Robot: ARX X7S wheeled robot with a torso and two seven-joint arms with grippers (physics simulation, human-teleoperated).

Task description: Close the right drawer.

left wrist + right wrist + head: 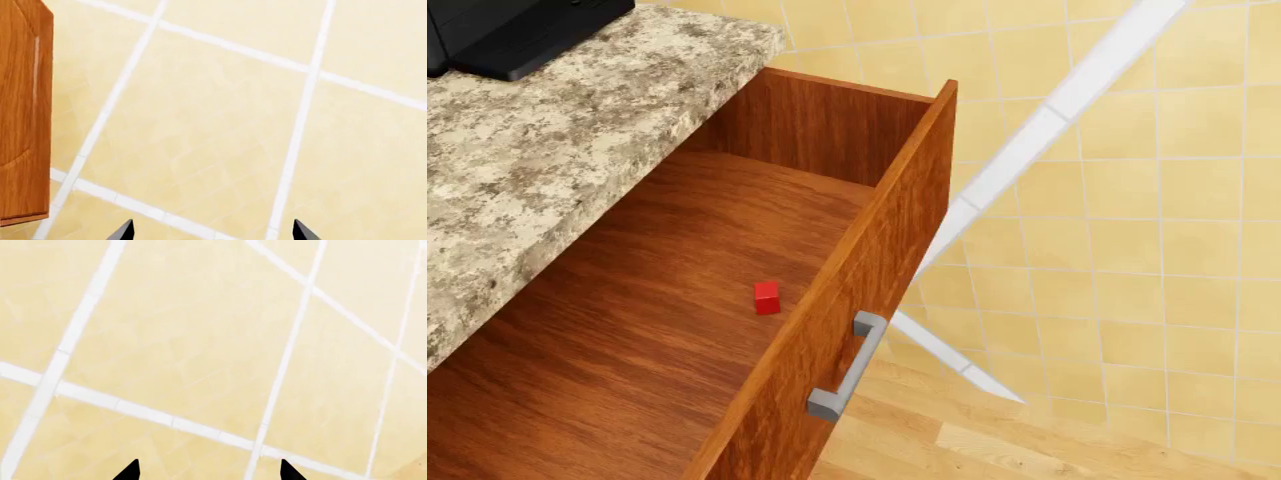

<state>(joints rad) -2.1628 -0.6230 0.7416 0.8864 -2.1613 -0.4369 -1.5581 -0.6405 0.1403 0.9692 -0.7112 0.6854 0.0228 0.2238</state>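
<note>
The wide reddish-brown grained wooden drawer [694, 330] stands pulled far out from under the speckled granite surface [547, 150], its grey squared metal bar handle [847, 365] on the glossy front; neither set of my jaws touches it or shows in the head view; a small red cube [767, 297] lies on its floor. My left jaws [212, 231] are apart facing cream wall tiles [220, 125], an orange-brown wooden panel [23, 115] off to one side; my right jaws [208, 471] are apart too, only tiles ahead.
</note>
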